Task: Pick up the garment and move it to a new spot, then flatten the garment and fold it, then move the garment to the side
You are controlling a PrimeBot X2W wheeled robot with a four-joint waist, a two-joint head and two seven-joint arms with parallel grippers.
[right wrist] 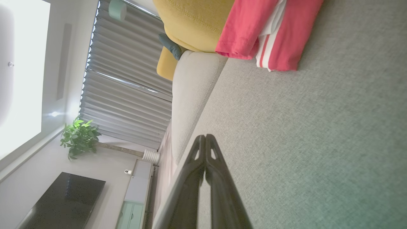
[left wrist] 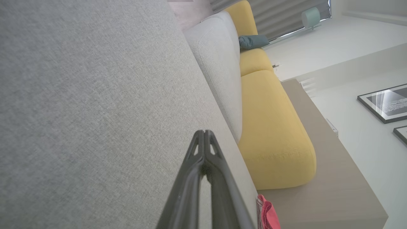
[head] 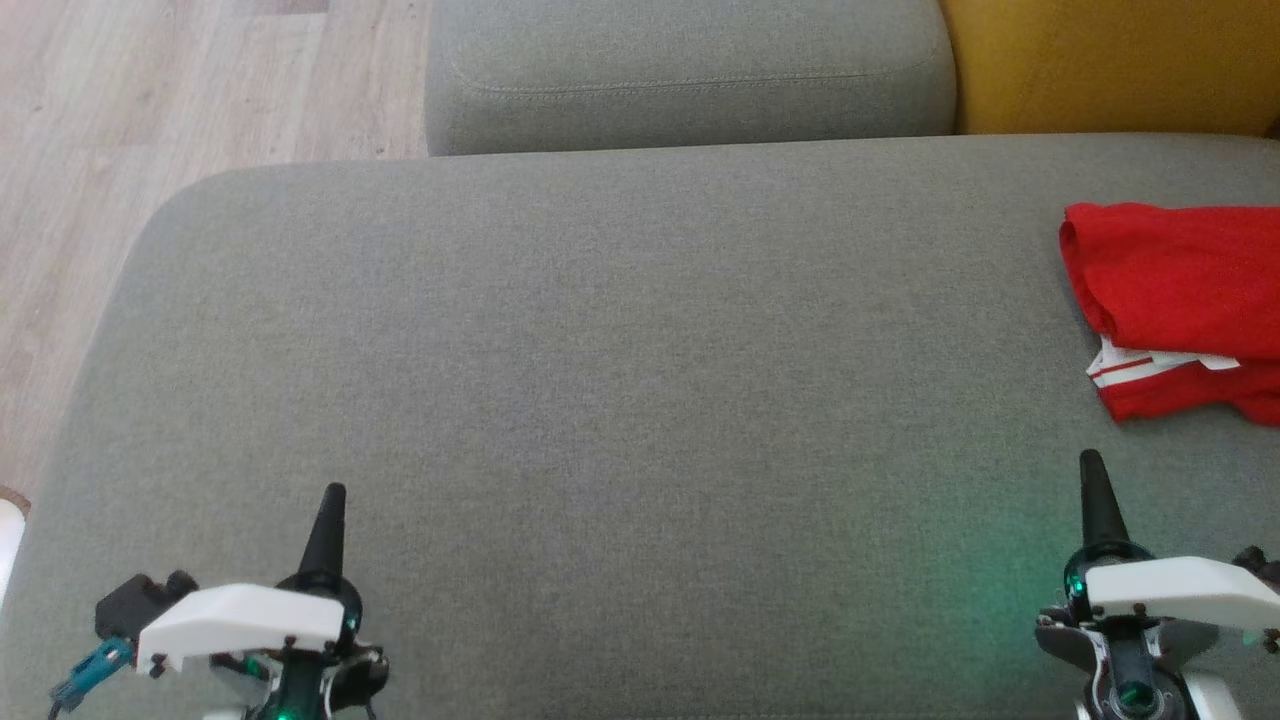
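**Garment (head: 1180, 300) lies at 3 o'clock on the sofa seat, both grippers clenched on nothing**

The red garment is folded into a compact bundle on the grey sofa seat (head: 620, 380), at the 3 o'clock edge of the head view, with a white, red-striped trim showing along its near side. The left gripper (head: 333, 492) sits at 7 o'clock and the right gripper (head: 1091, 458) at 5 o'clock, both over bare fabric. Each has its 2 dark fingers pressed together at the tips and grasps nothing. The right gripper is near the garment but apart from it. A yellow cushion (head: 1110, 60) is at 1 o'clock, and the wooden floor (head: 200, 80) at 11 o'clock.
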